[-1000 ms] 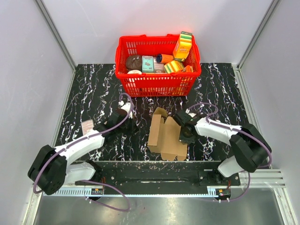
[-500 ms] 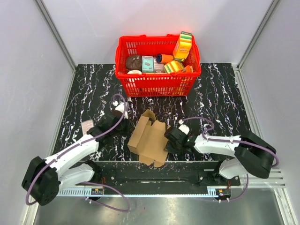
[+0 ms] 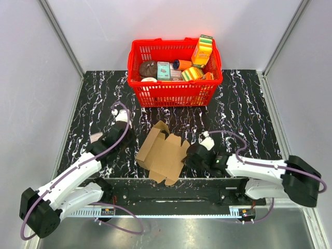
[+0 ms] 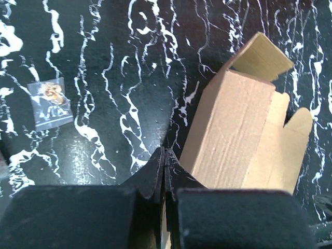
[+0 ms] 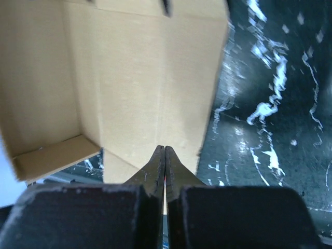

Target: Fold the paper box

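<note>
A black tabletop (image 3: 244, 104) veined with white is seen, shut in by pale grey walls. At its far edge a red basket (image 3: 171, 93) is set, and bright printed packages (image 3: 202, 51) are stacked inside it.

Down at the near side, the paper box (image 3: 163, 153) is laid on the tabletop between the two tools. It is plain brown cardboard, only partly formed, with its flaps spread open.

On to the left tool (image 4: 164, 154). Its jaws are pressed tight together and nothing is gripped between them. The box is found just to the right of its tips. One long panel is raised into a wall there, and an end flap is tipped open at the far end. Whether cardboard and tool are touching cannot be told. Well off to the left of this tool, a small clear packet (image 4: 50, 102) is left flat on the tabletop.

Now the right tool (image 5: 164, 153). It too is closed to a thin seam, with nothing caught inside. A broad panel of the box is spread directly ahead of its tips, and a short flap is turned up off to its left. Bare tabletop is shown to its right. Contact between these tips and the cardboard cannot be made out.
</note>
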`<state>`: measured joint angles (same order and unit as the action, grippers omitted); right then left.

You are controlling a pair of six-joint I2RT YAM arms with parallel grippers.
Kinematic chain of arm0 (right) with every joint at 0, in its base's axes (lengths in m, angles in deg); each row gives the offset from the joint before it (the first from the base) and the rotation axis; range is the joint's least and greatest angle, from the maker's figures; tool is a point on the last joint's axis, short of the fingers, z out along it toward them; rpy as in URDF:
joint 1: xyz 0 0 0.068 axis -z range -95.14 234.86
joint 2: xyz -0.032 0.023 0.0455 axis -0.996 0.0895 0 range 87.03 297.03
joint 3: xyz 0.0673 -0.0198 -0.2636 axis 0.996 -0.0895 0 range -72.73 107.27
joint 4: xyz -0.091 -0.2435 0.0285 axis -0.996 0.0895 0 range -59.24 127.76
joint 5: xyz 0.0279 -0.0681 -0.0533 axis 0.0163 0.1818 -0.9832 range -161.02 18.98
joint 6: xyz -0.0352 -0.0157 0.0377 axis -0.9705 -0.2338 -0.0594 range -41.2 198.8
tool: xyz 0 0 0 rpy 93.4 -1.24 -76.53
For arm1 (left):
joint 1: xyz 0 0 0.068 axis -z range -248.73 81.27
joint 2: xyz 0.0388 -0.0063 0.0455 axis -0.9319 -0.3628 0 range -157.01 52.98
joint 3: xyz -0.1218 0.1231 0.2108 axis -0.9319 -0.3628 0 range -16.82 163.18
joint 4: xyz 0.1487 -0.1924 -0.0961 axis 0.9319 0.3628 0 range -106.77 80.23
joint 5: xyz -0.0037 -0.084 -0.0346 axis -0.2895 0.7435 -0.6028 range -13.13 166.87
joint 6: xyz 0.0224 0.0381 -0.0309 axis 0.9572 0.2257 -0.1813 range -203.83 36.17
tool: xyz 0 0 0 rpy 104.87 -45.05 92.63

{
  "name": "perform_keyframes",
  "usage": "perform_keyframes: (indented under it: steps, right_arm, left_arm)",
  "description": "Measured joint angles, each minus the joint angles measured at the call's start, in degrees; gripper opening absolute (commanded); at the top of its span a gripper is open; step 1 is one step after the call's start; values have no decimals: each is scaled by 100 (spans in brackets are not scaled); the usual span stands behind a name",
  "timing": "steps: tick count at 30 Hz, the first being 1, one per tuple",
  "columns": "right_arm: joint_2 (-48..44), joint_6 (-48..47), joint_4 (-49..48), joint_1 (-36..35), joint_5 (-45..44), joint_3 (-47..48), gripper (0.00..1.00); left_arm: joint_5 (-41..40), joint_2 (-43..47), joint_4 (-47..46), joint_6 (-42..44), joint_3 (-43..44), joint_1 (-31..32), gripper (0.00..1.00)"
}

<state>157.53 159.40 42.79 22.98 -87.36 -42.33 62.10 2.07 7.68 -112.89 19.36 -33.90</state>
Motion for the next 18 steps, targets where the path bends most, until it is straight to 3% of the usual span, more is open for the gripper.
perform_keyframes:
  steps: [6, 15, 16, 18]
  right_arm:
    - [-411, -2094, -92, 0, -177, 437, 0]
    - [1272, -5362, -494, -2, 944, 1517, 1]
    - [1419, -5602, -538, -2, 1021, 1563, 3]
    - [1681, -5974, -662, -2, 1158, 1602, 18]
  left_arm:
    - [-520, 11, 341, -109, 306, -2, 0]
    - [-704, 446, 623, -151, 400, -2, 0]
    - [-704, 509, 638, -157, 400, -2, 0]
    - [-706, 667, 675, -173, 400, -2, 0]
